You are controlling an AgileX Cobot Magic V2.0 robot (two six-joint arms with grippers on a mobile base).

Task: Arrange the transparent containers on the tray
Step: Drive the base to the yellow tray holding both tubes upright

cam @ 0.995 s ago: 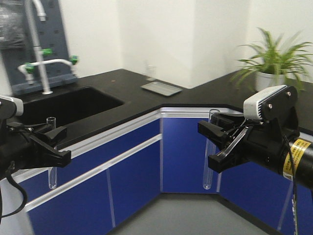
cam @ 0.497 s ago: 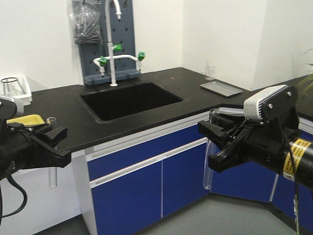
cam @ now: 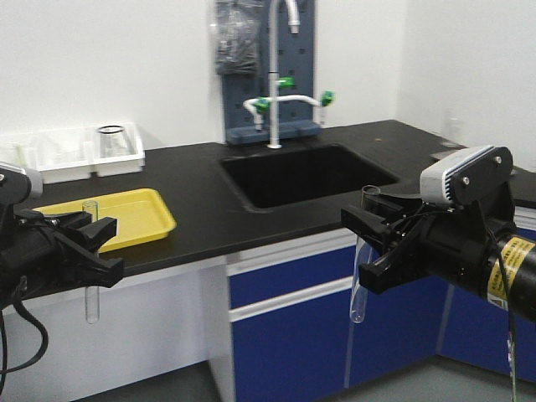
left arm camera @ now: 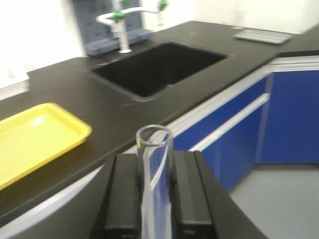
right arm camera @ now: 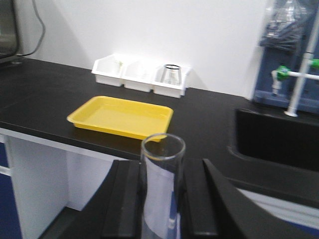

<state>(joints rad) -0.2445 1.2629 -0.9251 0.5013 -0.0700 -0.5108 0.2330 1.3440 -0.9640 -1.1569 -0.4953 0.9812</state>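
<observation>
Black counter (cam: 201,197) carried the yellow tray (cam: 126,219), near the left arm. The left gripper (cam: 90,241) clamped the left test tube (cam: 91,297) upright; the right gripper (cam: 373,247) clamped the right test tube (cam: 358,295). Hanging low, either tube might strike the counter edge and crack.
</observation>
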